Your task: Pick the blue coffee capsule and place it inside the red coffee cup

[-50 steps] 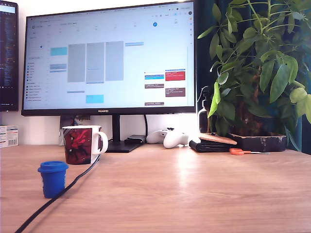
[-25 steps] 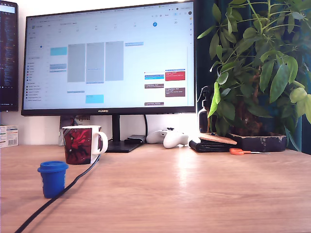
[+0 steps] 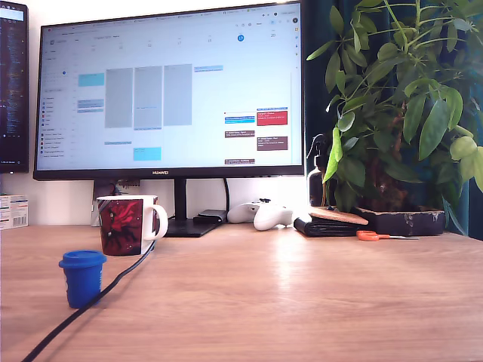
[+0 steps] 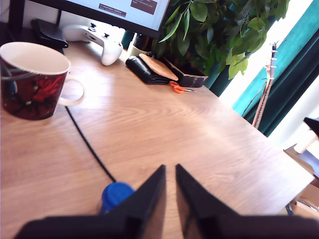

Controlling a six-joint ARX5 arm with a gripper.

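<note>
The one thing I can read is the brand "HUAWEI" in small letters at the middle of the lower bezel of the monitor [image 3: 170, 90]. Its screen shows a calendar with coloured blocks, but the lettering in them is too small to make out, and so are the lines on the second screen [image 3: 13, 87] at the exterior view's left. The box [image 3: 13, 212] beneath that carries print I cannot make out.
</note>
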